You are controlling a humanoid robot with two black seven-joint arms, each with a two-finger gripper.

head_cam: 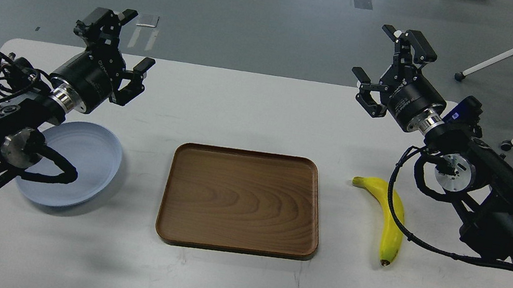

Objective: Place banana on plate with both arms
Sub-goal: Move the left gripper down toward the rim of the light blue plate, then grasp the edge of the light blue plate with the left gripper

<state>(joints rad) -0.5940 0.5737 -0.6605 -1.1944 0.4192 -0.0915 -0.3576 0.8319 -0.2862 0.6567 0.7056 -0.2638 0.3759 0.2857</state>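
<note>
while nothing is yet held, the white counter (pixel 221 285) carries everything: the brown wooden tray (pixel 242 199) sits in the middle, the pale blue plate (pixel 90 157) lies to its left, partly under the left arm, and the banana (pixel 392 218) lies to the tray's right, well apart from the plate. the banana's long axis runs mostly near-to-far, dark tip toward the near edge, stem end far and bent left. it rests just beside the right arm, so that arm looks the natural one to pick it up. the right tool (pixel 391 65) is raised over the counter's far edge, beyond the banana, fingers spread wide and empty. the left tool (pixel 127 44) hangs above the counter beyond the plate, likewise wide and empty.
</note>
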